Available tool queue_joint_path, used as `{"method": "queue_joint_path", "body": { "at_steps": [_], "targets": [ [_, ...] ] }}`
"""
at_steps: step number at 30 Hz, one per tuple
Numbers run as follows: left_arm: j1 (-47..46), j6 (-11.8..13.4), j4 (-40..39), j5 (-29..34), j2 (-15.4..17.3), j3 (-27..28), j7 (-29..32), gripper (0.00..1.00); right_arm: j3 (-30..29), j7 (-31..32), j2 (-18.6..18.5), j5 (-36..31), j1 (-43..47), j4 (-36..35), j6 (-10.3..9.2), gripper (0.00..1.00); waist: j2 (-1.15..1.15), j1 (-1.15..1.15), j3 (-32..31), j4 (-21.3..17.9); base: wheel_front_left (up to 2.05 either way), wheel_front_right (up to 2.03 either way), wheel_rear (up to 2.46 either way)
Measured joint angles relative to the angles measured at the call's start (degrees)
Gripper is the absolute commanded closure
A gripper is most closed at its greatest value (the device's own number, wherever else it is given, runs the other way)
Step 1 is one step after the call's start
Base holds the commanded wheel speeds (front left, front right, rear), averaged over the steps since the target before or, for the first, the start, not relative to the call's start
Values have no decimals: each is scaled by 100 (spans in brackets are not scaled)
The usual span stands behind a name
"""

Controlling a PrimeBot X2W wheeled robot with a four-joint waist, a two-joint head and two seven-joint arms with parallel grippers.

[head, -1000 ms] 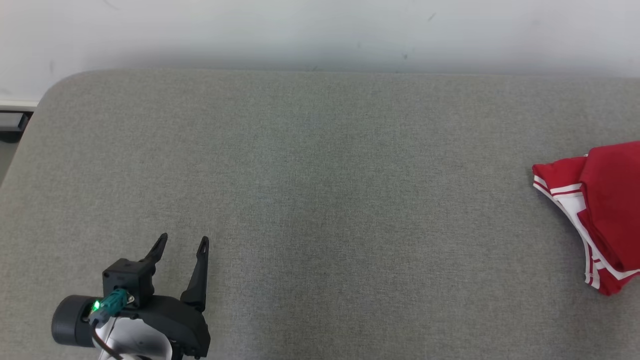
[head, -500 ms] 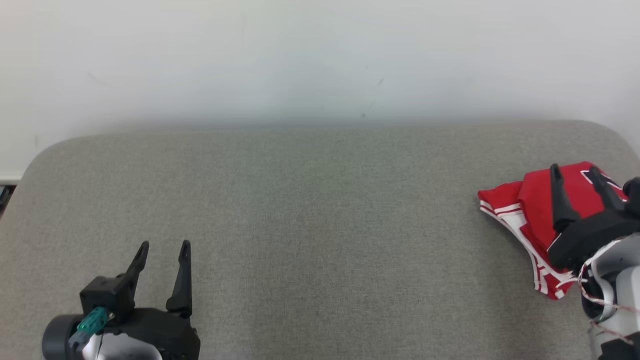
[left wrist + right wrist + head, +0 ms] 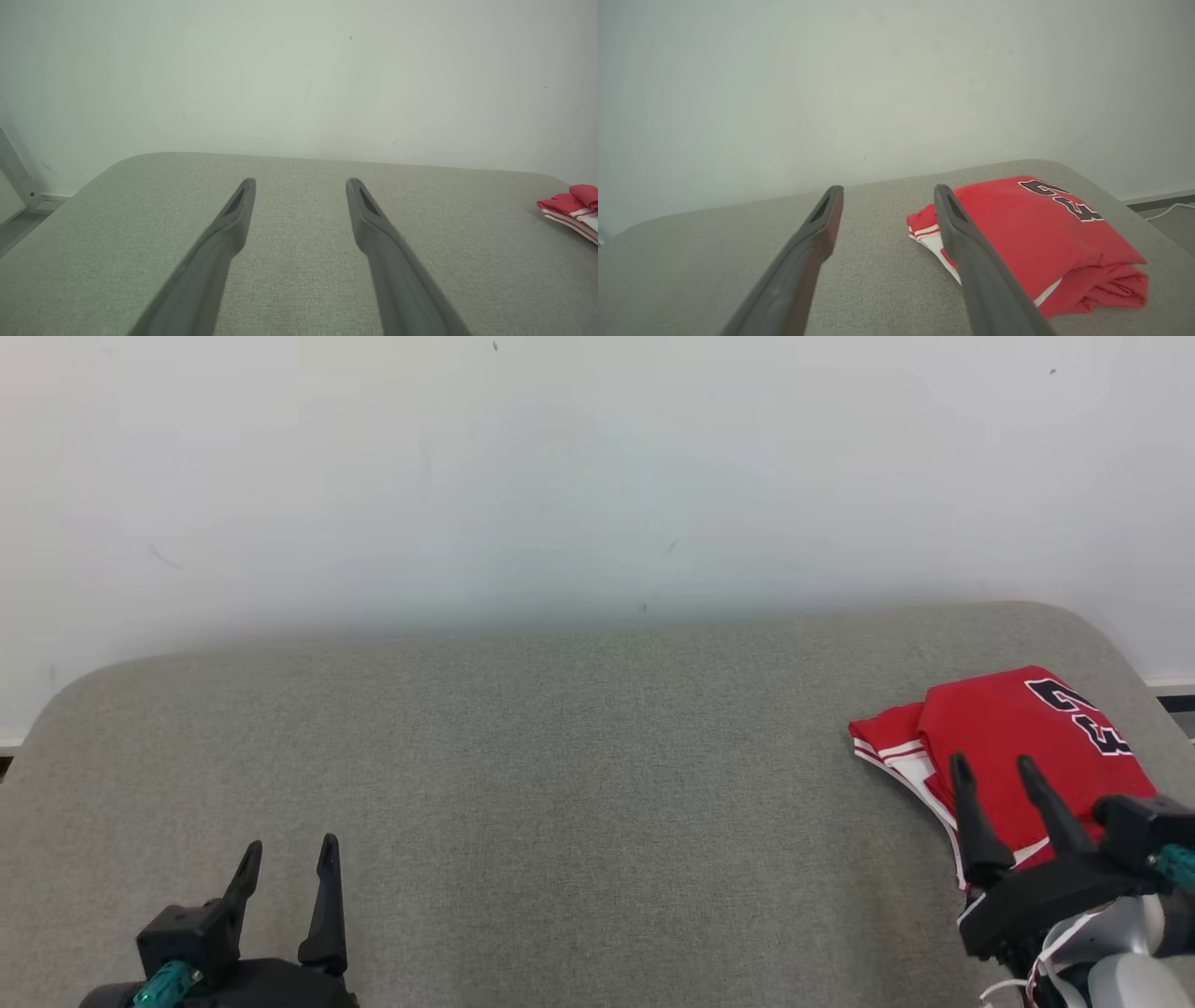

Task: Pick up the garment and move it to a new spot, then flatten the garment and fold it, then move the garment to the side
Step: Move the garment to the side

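Observation:
The garment (image 3: 1018, 733) is a red jersey with white trim and dark numerals, folded into a compact stack at the right end of the grey padded table (image 3: 560, 756). It also appears as the garment (image 3: 1031, 238) in the right wrist view and the garment (image 3: 572, 210) at the far right of the left wrist view. My right gripper (image 3: 991, 763) stands open just in front of it, fingers apart and holding nothing. My left gripper (image 3: 289, 847) is open at the lower left, far from the cloth.
A pale wall (image 3: 560, 476) rises behind the table. The table's rounded right corner (image 3: 1092, 625) lies just beyond the garment, with floor and a cable (image 3: 1171, 207) past it. A metal frame (image 3: 18, 182) stands off the left end.
The head camera has tilted up and turned right, showing more wall and the whole garment. My right gripper has come into view, open, in front of the folded jersey.

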Motion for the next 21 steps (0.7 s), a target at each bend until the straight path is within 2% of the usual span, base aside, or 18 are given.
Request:
{"method": "queue_joint_path", "body": {
  "at_steps": [18,21],
  "targets": [
    [3,0,100,-196,3,166,32,0,591,-76,84,100,324,-223,-2,0,0,1,62,225,0,0,0],
    [18,0,111,-202,2,163,33,0,621,-119,87,187,457,-287,-112,0,1,1,86,227,0,0,0]
  ]
}}
